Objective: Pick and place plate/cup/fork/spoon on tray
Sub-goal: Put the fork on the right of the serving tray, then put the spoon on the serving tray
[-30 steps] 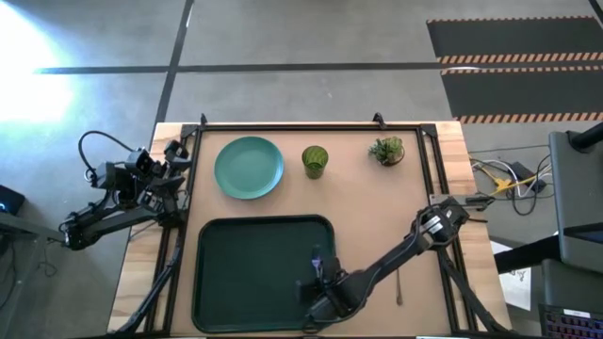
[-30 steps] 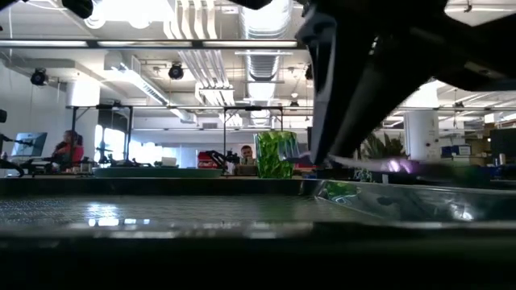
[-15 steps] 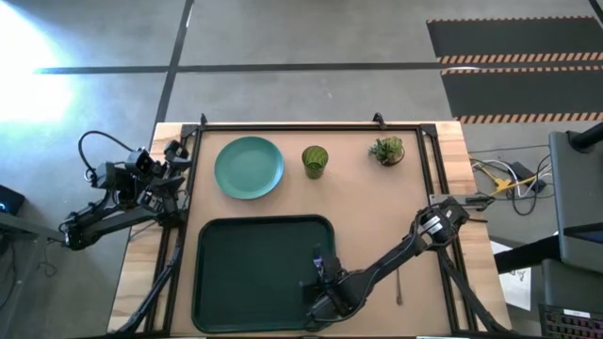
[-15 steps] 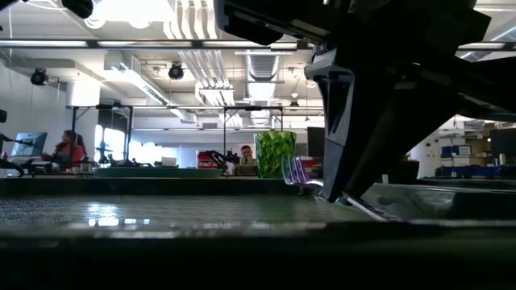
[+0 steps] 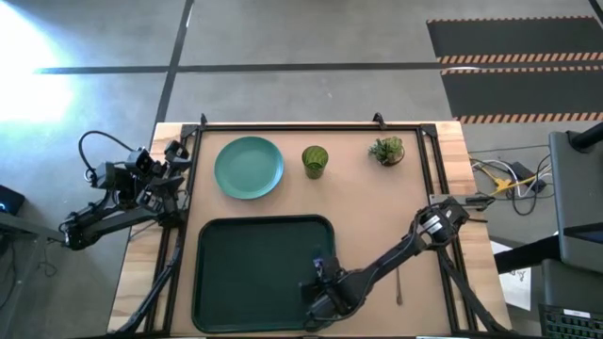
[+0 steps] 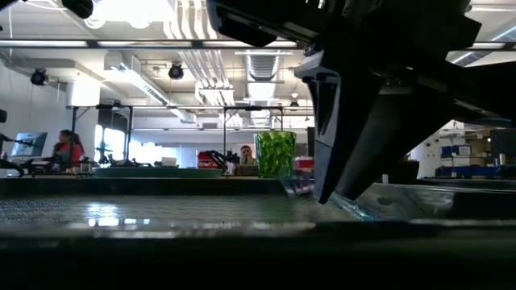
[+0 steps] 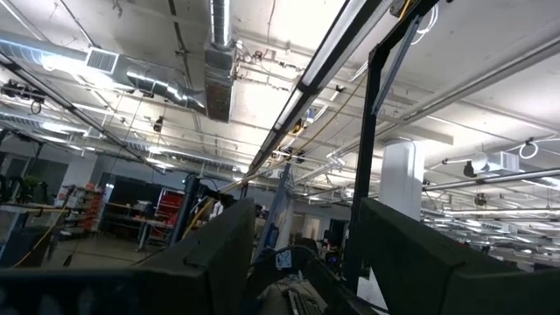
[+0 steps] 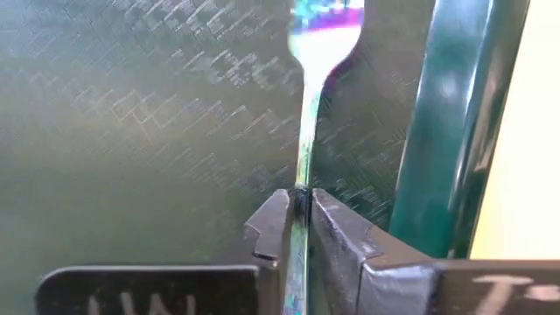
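Note:
My right gripper [image 5: 319, 279] is just opening around the bluish fork [image 8: 308, 105] over the right part of the dark green tray [image 5: 236, 273]. The fork's tine end [image 8: 325, 16] points toward the table's far edge, low over the tray floor. The teal plate [image 5: 249, 168] and the olive cup [image 5: 315, 160] stand on the table beyond the tray. The dark spoon [image 5: 399, 282] lies on the table right of the tray. My left gripper [image 5: 168, 175] waits open at the table's left edge. My right gripper has the fork's slim handle [image 8: 300, 194] between its two fingers, which point steeply down at the fork. The fork sticks out ahead of the fingers, nearly level, inside the tray's right rim [image 8: 442, 131]. Whether the tine end touches the tray floor, I cannot tell.
A small spiky potted plant [image 5: 386, 150] stands at the far right of the table. A dark frame rail [image 5: 301, 125] runs along the table's far edge. People sit in the room behind the table [image 6: 246, 155].
My right gripper has gone down toward the tray floor and a little toward the table's near edge with the fork. The fork has swung about and come lower, and now lies close over the tray.

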You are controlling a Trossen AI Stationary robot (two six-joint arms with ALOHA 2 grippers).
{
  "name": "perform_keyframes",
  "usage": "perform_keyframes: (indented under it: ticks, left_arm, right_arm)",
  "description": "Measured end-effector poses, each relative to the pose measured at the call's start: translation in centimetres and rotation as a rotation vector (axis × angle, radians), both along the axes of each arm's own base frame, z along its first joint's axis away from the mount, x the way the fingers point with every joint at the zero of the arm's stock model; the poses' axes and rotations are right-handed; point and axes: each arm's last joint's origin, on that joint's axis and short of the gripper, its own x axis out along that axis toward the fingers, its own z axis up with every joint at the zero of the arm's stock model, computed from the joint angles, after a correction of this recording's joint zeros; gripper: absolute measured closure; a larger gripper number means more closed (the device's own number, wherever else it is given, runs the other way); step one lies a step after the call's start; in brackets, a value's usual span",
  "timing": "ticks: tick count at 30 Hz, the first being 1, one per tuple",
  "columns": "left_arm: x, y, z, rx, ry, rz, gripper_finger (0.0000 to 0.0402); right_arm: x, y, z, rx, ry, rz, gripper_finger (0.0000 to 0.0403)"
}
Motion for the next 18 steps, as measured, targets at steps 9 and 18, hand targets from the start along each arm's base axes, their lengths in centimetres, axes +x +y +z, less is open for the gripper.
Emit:
perform_keyframes:
  ticks: [9, 18]
  left_arm:
    - [0.0, 0.0, 0.0, 0.000, 0.000, 0.000, 0.0210]
    - [0.0, 0.0, 0.0, 0.000, 0.001, 0.000, 0.0210]
  right_arm:
    - [0.1, -0.3, 0.1, -0.014, 0.008, 0.034, 0.0309]
    - [-2.1, -2.2, 4.5, -0.090, 0.121, 0.074, 0.0298]
